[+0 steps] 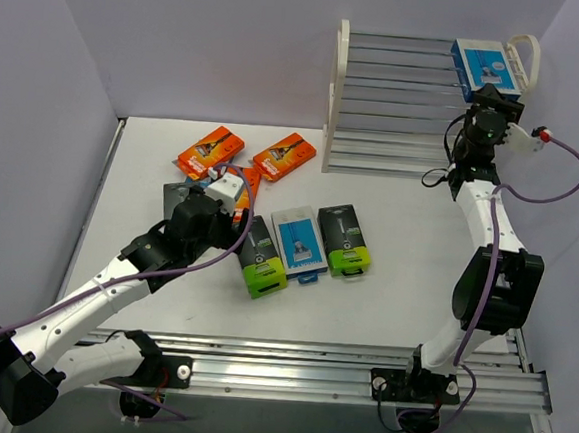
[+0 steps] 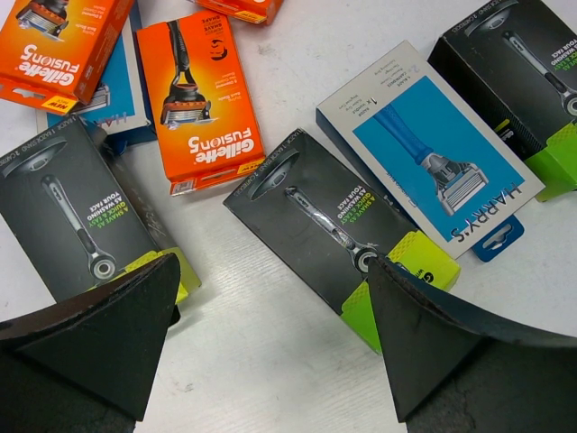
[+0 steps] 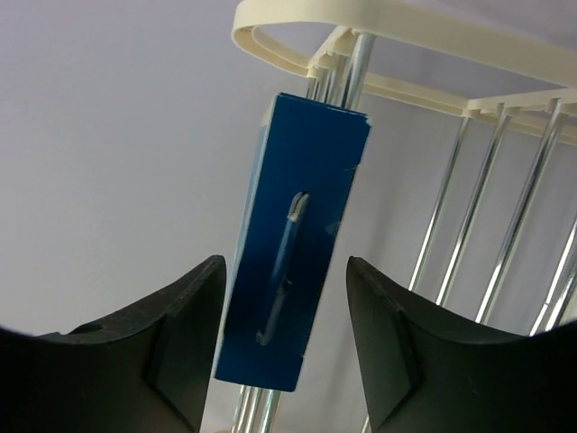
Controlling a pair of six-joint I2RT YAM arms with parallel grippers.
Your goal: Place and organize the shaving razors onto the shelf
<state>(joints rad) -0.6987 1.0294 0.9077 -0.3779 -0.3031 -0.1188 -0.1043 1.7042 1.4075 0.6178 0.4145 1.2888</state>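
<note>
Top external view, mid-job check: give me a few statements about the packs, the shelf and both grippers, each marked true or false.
1. One blue-and-white pack sits on the shelf. True.
2. An orange pack is on the shelf. False: the orange packs in view lie on the table.
3. The left gripper is open and empty. True.
4. The right gripper is shut on an orange pack. False: it is open, fingers either side of the shelved blue-and-white pack.
5. On the table, another blue-and-white pack lies between two black packs. True.
</note>
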